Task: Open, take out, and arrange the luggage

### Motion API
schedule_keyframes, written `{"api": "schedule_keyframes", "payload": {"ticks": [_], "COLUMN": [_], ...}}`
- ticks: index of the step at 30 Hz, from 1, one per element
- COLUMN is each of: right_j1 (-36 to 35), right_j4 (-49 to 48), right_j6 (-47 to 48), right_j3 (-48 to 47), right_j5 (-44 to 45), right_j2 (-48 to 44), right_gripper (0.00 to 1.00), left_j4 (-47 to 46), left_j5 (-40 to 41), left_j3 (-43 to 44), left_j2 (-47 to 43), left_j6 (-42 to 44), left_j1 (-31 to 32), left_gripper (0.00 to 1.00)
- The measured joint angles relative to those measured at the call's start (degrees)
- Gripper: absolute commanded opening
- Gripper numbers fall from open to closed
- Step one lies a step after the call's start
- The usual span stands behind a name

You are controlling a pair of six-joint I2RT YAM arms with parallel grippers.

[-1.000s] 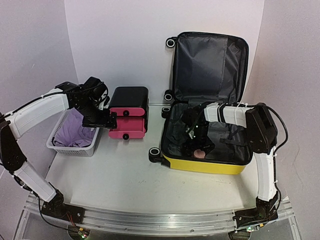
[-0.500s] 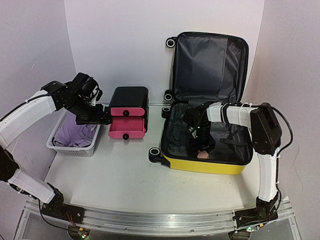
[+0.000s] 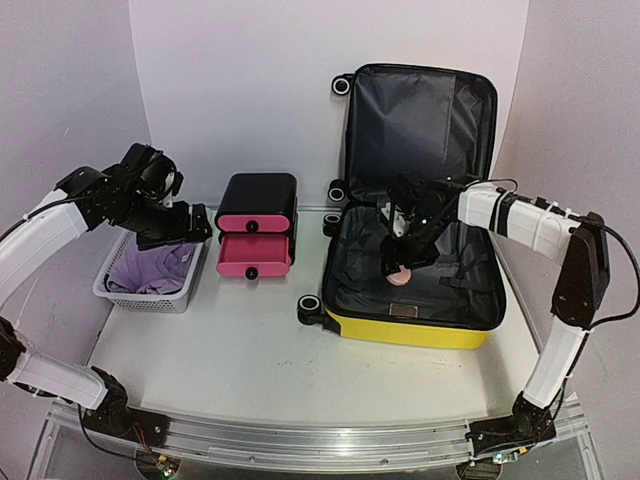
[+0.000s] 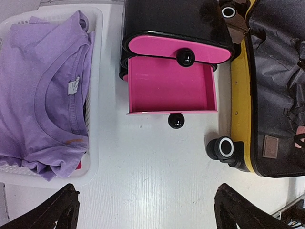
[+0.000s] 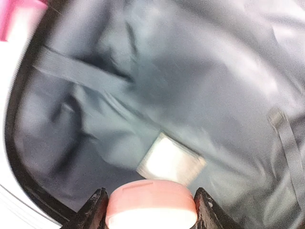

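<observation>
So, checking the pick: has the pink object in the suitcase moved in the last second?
Yes. Held in the right gripper, the pink object is farther up-frame from the yellow front wall of the luggage.

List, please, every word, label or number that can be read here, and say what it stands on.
Nothing is readable.
White neck tag of the purple shirt: print too small to read.
Patch on the luggage lining: too blurred to read.
Pink case: no text visible.
</observation>
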State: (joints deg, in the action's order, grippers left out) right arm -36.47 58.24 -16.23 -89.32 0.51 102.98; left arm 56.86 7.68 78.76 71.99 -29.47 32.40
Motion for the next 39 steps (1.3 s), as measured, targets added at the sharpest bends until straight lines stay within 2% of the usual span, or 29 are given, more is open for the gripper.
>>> {"api": "schedule_keyframes", "payload": {"ticks": [3, 7, 10, 14, 22, 30, 39], "right_j1": [-0.96, -4.63, -7.67, -10.49, -13.18, -13.31, -13.46], "right_j4": [-6.64, -14.21, -20.26, -25.09, -32.96, -38.18, -40.98], "right_j6": [1.6, 4.61, 5.29, 5.05, 5.49, 5.95, 5.92], "right_j3": [-0.72, -3.76, -8.68, -17.66, -24.94, -29.81, -34.64], "right_j5": [-3.43, -8.52, -11.98, -13.77, -6.95, 2.16, 5.66], "right_j2": [0.37, 3.65, 8.83, 16.85, 25.22, 30.69, 36.96], "right_gripper": [0.47, 0.47, 0.46, 0.46, 0.46, 0.47, 0.48], "left_j4": [-1.92, -6.73, -9.38, -11.67, -22.38, -25.49, -27.04], "left_j5": [-1.75, -8.46, -12.11, -16.06, -24.02, -27.69, -30.51], "left_j3": [-3.63, -13.57, -19.8, -22.01, -27.78, -32.44, -33.53], "left_j2": [-0.24, -0.83, -3.45, -9.11, -11.85, -16.06, -17.94], "left_j6": [-0.04, -0.02, 0.57, 1.62, 0.02, -2.21, -3.61], "left_j1": [-0.94, -5.6, -8.57, -8.83, -8.83, -8.83, -8.83], "left_gripper": [0.97, 0.95, 0.96, 0.96, 0.93, 0.94, 0.94]}}
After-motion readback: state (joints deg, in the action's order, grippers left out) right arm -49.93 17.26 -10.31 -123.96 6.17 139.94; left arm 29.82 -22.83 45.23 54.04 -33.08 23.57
